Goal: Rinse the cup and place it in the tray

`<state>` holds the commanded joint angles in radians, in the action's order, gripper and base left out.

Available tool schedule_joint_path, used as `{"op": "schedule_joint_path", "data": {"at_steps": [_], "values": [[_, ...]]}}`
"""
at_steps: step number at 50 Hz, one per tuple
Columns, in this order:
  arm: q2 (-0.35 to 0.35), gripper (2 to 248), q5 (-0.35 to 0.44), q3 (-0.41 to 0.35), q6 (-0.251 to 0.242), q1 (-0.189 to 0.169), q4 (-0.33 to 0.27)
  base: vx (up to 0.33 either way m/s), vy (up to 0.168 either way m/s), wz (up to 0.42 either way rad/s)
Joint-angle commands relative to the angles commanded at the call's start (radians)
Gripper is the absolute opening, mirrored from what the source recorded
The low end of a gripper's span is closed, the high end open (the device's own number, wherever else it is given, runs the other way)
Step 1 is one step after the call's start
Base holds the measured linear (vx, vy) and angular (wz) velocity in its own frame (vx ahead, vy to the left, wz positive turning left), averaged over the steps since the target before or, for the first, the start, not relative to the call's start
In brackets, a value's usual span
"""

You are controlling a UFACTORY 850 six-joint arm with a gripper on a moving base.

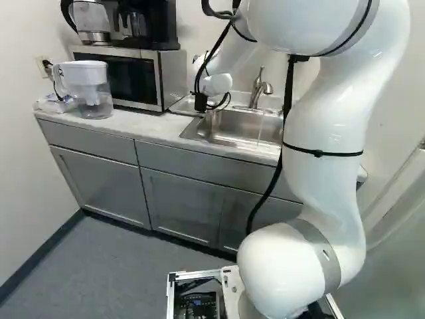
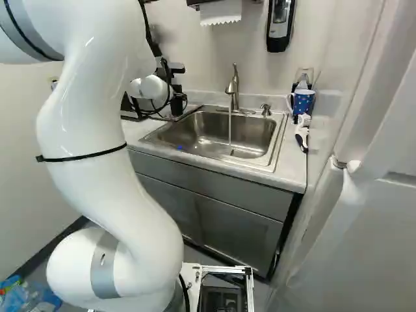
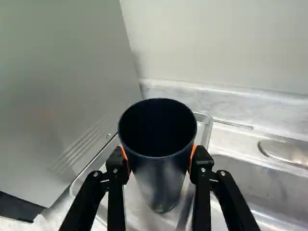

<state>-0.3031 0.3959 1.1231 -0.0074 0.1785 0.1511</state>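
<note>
The arm (image 1: 329,119) reaches far over the counter (image 1: 136,123), its gripper (image 1: 200,102) pinching the dark cup (image 3: 161,178) mouth-up over the metal tray (image 3: 204,127), left of the sink (image 2: 250,136).

Tabletop (image 1: 133,124), left to right: pitcher (image 1: 94,92), before the microwave's (image 1: 171,74) left end; microwave, bearing kettle (image 1: 91,20) (left) and coffee maker (image 1: 157,25) (right); tray (image 3: 205,126), between microwave and sink (image 2: 253,135); sink, faucet (image 2: 234,89) at its far edge; mug (image 2: 303,101), right of the sink; brush (image 2: 301,134), near side of the mug.
</note>
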Motion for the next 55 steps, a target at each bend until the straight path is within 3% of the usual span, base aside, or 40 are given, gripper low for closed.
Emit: {"op": "schedule_joint_path", "data": {"at_steps": [2,3,7,8,12,13,18,19,55], "values": [[0.000,126,0.000,0.000,0.000,0.000,0.000,0.000,0.000,0.000],[0.000,144,0.000,0.000,0.000,0.000,0.000,0.000,0.000,0.000],[0.000,144,0.000,0.000,0.000,0.000,0.000,0.000,0.000,0.000],[0.000,178,0.000,0.000,0.000,0.000,0.000,0.000,0.000,0.000],[0.000,178,0.000,0.000,0.000,0.000,0.000,0.000,0.000,0.000],[0.000,213,0.000,0.000,0.000,0.000,0.000,0.000,0.000,0.000],[0.000,213,0.000,0.000,0.000,0.000,0.000,0.000,0.000,0.000],[0.000,245,0.000,0.000,0.000,0.000,0.000,0.000,0.000,0.000],[0.037,247,0.000,0.014,0.000,0.000,0.000,0.000,0.000,0.000]]}}
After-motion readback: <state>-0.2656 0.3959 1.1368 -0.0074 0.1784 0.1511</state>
